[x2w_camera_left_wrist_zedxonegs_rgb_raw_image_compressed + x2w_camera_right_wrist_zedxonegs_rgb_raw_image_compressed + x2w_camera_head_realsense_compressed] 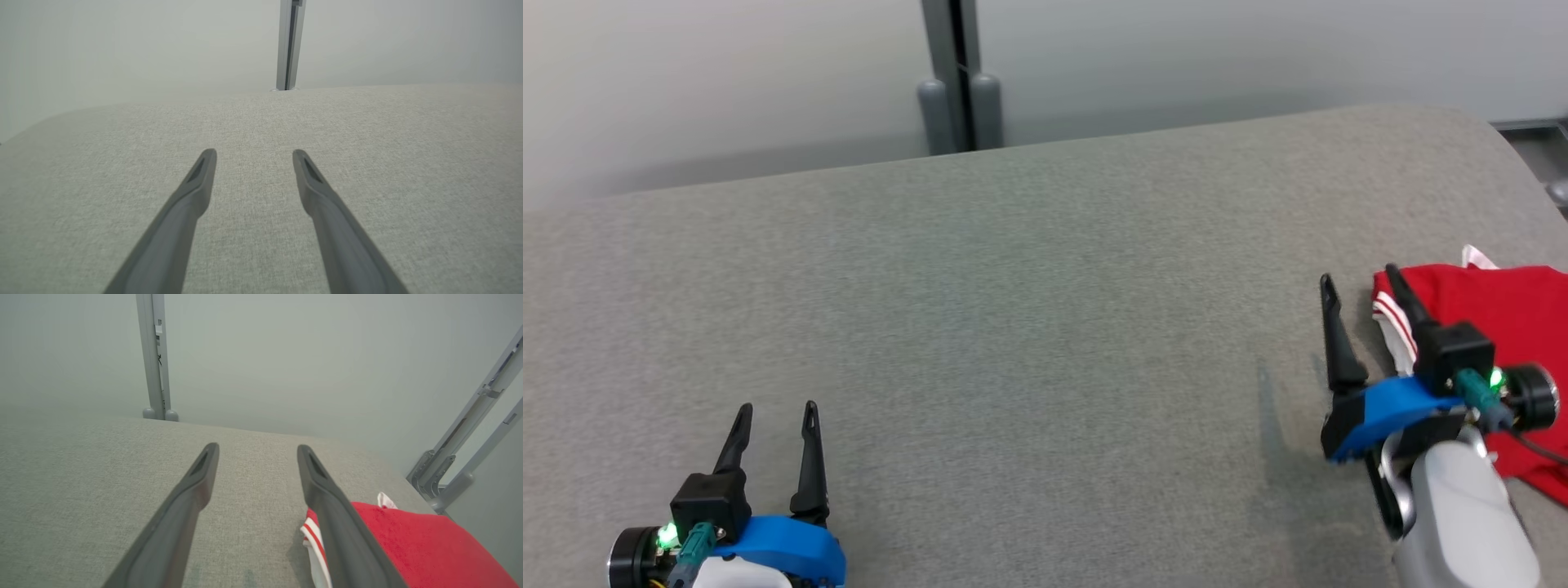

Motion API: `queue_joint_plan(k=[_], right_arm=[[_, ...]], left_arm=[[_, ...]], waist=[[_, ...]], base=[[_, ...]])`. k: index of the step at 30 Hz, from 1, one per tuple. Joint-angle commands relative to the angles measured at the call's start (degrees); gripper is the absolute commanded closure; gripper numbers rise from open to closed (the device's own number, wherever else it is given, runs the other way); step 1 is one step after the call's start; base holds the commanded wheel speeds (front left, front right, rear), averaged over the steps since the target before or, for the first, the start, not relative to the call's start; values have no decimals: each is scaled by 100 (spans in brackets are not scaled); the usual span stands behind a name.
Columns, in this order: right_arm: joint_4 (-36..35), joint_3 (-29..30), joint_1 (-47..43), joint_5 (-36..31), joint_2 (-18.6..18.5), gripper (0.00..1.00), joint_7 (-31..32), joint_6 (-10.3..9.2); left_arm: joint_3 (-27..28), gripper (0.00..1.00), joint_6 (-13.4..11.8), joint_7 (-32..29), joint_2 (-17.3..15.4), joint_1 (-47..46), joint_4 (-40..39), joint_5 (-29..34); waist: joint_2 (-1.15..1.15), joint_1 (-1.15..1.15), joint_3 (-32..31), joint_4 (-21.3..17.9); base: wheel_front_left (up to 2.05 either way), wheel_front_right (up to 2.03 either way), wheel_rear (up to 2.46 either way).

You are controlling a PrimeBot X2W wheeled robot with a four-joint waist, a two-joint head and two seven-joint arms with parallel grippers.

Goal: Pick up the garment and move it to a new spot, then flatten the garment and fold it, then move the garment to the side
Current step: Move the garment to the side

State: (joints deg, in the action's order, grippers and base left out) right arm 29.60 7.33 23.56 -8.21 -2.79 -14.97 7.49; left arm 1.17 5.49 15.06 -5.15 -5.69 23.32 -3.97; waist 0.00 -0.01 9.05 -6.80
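The garment (1503,318) is red with white striped trim, folded into a flat stack at the table's right edge; the right wrist view has it at the lower right (408,543). My right gripper (1357,282) hovers open just left of the garment's striped edge, its right finger above that edge, nothing between the fingers (258,451). At the lower left my left gripper (778,412) stands open over bare cloth, far from the garment, fingers apart (254,155).
The grey fabric table (1013,310) spreads wide between the two grippers. A grey post (960,77) stands behind its far edge, and metal frame bars (470,457) rise beyond its right end.
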Motion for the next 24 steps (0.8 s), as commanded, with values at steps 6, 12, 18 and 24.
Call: queue_joint_plan(k=[6,12,18,24], right_arm=[[-28,-325,-511,584,-28,0,-26,1],[-117,-501,-817,1081,-27,0,-27,1],[-216,-576,-1023,1277,-26,0,-27,1],[-216,-631,-1174,1300,-24,0,-27,1]], left_arm=[[91,0,-36,12,79,17,82,31],[186,0,-28,12,108,54,87,60],[262,0,-96,12,129,173,154,124],[256,0,-39,12,170,286,142,25]], waist=[[0,1,-148,397],[0,1,-319,573],[0,1,-533,526],[0,1,-745,441]], base=[[0,0,0],[0,0,0],[0,0,0],[0,0,0]])
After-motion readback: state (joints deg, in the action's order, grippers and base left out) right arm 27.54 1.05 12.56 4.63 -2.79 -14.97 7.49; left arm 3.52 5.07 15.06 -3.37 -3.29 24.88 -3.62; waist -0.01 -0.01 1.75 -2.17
